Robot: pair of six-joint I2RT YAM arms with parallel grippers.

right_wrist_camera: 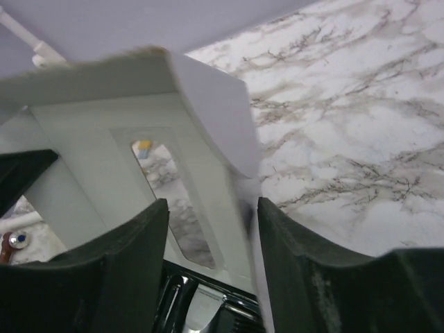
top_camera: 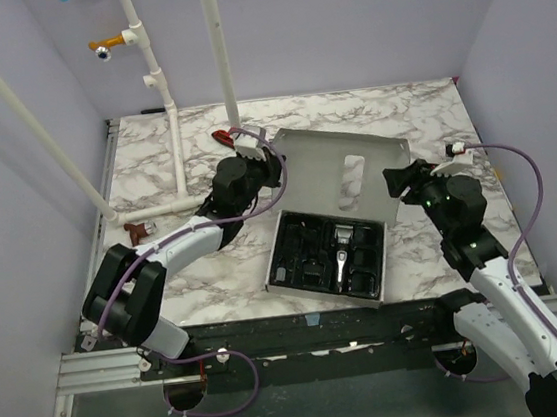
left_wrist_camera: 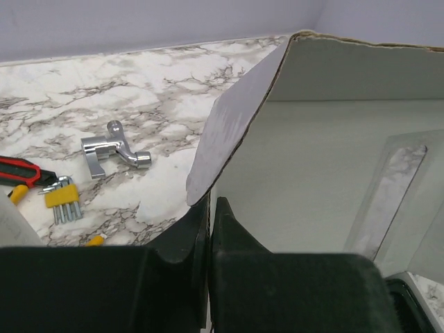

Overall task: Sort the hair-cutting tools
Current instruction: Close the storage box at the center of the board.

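Observation:
An open white box holds several black plastic hair-cutting pieces and a slim clipper with a silver blade end. Its lid stands raised behind the tray. My left gripper is shut on the lid's left side flap, with the flap edge pinched between the jaws of the left gripper. My right gripper is open, its jaws either side of the lid's right edge. The right gripper points nearly level at the lid's right edge.
White pipes stand at the back left. A reddish-brown T-shaped piece lies at the left. A chrome bracket, yellow hex keys and a red-handled tool lie left of the lid.

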